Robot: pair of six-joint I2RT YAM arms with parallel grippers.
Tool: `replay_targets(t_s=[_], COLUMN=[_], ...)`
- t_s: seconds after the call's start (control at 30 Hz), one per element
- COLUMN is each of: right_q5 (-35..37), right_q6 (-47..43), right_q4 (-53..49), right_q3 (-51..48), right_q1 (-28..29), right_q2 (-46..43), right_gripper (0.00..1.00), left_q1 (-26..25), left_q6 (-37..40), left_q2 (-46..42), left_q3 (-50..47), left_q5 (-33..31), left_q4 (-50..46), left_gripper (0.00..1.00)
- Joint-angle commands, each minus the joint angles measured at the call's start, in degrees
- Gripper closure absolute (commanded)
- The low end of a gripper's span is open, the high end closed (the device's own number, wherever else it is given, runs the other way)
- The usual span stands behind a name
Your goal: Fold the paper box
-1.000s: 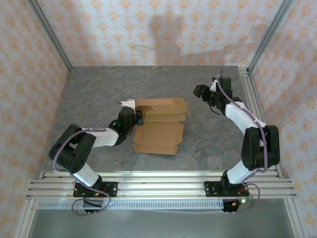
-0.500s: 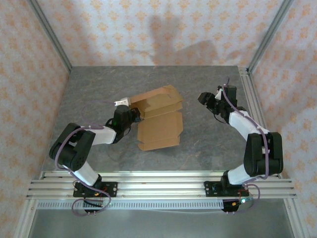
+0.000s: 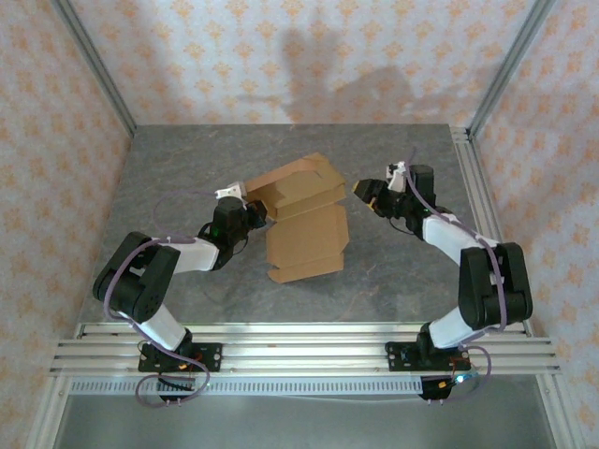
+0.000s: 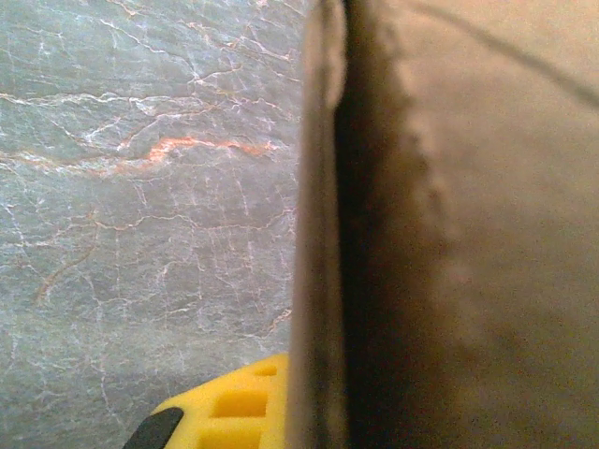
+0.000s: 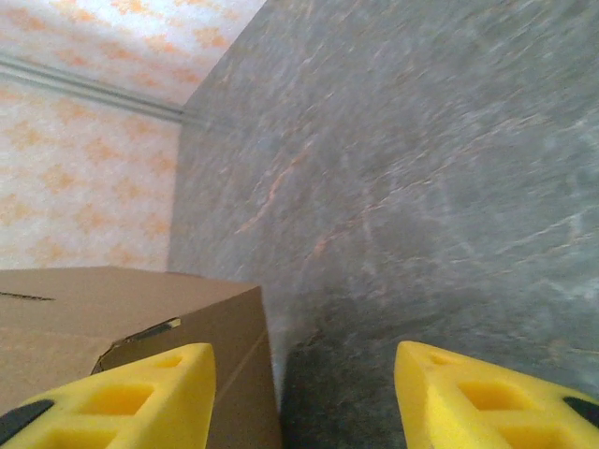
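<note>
Roughly mid-counter, the paper box (image 3: 304, 220) sits half-formed: a flat panel lies toward the near edge and a raised, layered section stands on the far side, skewed against the counter (image 3: 187, 168) edges. The left fingers (image 3: 255, 213) are closed tight on the box's left edge, and the left wrist view has cardboard (image 4: 449, 234) pressed right beside a yellow pad (image 4: 234, 412). The right fingers (image 3: 363, 195) are about half open with nothing between them, just beside the raised section's right end. In the right wrist view that end (image 5: 112, 309) lies beyond one pad's tip, while bare counter shows in the gap. The step in hand looks like taking the right end so both arms can work the fold. To do it well, the right fingers should slide on until the cardboard wall sits squarely in the gap, and close only then. The left grip should hold firm so the sheet does not swivel. A pinch on the corner alone would likely crease or slip. Little stands in the way: the patterned walls (image 3: 281, 56) and the frame rail (image 3: 299, 341) are well apart from the box. The real hindrance is the box's own skew and its springy flaps.
</note>
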Motion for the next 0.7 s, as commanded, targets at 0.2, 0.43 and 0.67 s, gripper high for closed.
replay_targets(t_s=[0.2, 0.43, 0.67], right_q5=[-8.81, -10.60, -1.31], right_q6=[5.39, 9.76, 15.62], right_q4=[14.01, 20.22, 23.43], right_q3=[-0.81, -1.16, -5.83], right_q1=[2.26, 3.41, -0.12], right_q2=[2.13, 4.17, 4.76], right_gripper=[0.49, 0.50, 0.52], left_q1=[0.50, 0.50, 0.67], left_q6=[-1.75, -2.34, -3.88], left_q2=[0.82, 2.38, 2.30], left_q3=[1.78, 2.25, 1.86], left_q5=[-0.37, -0.19, -0.27], left_q4=[1.73, 2.28, 3.13], left_gripper=[1.00, 1.00, 1.00])
